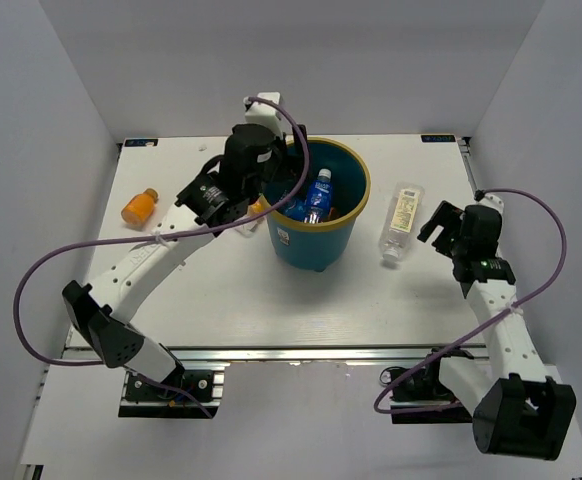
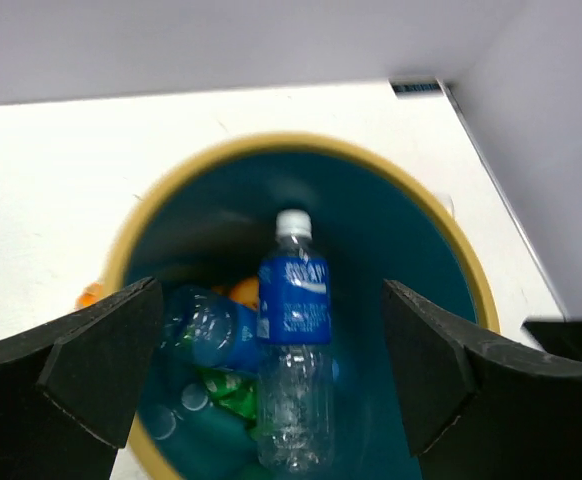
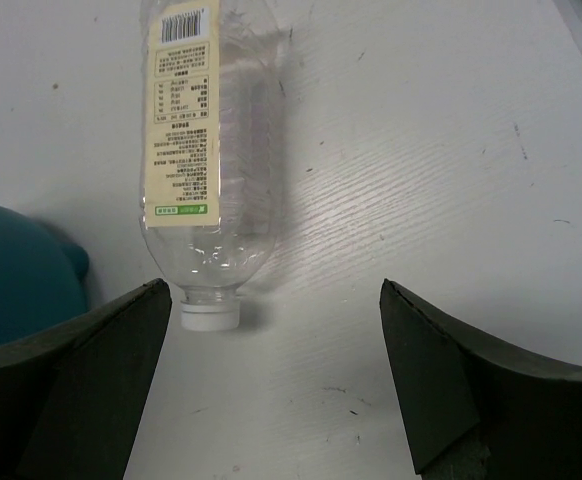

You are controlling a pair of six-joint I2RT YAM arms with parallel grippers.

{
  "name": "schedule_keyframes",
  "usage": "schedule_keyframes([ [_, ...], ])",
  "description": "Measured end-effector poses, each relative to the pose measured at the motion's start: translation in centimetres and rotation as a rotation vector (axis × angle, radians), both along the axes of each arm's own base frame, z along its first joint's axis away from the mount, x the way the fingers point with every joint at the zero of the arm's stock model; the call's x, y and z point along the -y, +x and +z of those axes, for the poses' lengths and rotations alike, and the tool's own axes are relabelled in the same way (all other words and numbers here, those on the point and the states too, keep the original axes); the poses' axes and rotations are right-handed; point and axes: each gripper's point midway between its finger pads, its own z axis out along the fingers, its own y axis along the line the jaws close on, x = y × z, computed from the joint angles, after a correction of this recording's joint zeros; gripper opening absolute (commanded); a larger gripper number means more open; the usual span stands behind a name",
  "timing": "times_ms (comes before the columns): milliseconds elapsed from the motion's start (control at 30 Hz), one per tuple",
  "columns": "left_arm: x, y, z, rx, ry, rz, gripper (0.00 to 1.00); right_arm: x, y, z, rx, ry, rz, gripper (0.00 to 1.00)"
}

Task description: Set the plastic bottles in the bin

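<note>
The teal bin (image 1: 313, 243) with a yellow-tan rim stands mid-table. My left gripper (image 1: 274, 178) hangs open and empty over its left rim. In the left wrist view the gripper (image 2: 271, 375) looks down into the bin (image 2: 471, 270). Inside lie a clear blue-label bottle (image 2: 293, 300), a second blue-label bottle (image 2: 206, 325), a green bottle (image 2: 226, 392) and an orange one (image 2: 241, 292). A clear bottle with a pale label (image 1: 403, 218) lies right of the bin. My right gripper (image 1: 432, 222) is open just right of it, its cap (image 3: 209, 315) towards the gripper's (image 3: 271, 385) left finger.
An orange bottle (image 1: 139, 207) lies on the table far left. Another orange bottle (image 1: 258, 206) lies against the bin's left side, partly hidden by the left arm. White walls close in the table at the back and sides.
</note>
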Motion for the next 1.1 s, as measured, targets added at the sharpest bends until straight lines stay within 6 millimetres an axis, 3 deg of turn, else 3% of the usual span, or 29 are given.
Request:
schedule_keyframes([
  [100,-1.9,0.2,2.4,0.033,-0.019,0.095,0.98,-0.5,0.6,-1.3,-0.038,0.017,0.023,0.89],
  [200,-5.0,0.3,3.4,0.033,-0.04,0.198,0.98,-0.9,1.7,-2.5,-0.081,0.037,0.047,0.89],
  [300,-10.9,1.9,2.9,0.001,-0.092,0.347,0.98,-1.7,3.5,-3.1,-0.116,0.067,0.086,0.89],
  [433,-22.8,2.6,-2.5,-0.093,-0.108,0.662,0.98,-2.7,6.1,-3.0,-0.119,0.104,0.137,0.89],
  [533,-27.5,1.0,-8.1,-0.204,-0.105,0.797,0.98,-3.2,8.2,-3.0,-0.126,0.107,0.158,0.89],
  [667,-30.8,-1.3,-14.5,-0.345,-0.112,0.898,0.98,-3.3,10.4,-3.8,-0.155,0.082,0.152,0.89],
  [767,-32.4,-3.1,-17.8,-0.425,-0.119,0.955,0.98,-3.7,11.4,-5.0,-0.188,0.05,0.144,0.89],
  [900,-32.7,-4.1,-19.4,-0.462,-0.134,0.972,0.98,-4.5,12.4,-6.5,-0.234,-0.006,0.135,0.89],
  [1100,-32.4,-4.1,-19.6,-0.466,-0.15,0.963,0.98,-5.1,14.0,-9.1,-0.313,-0.076,0.112,0.87],
])
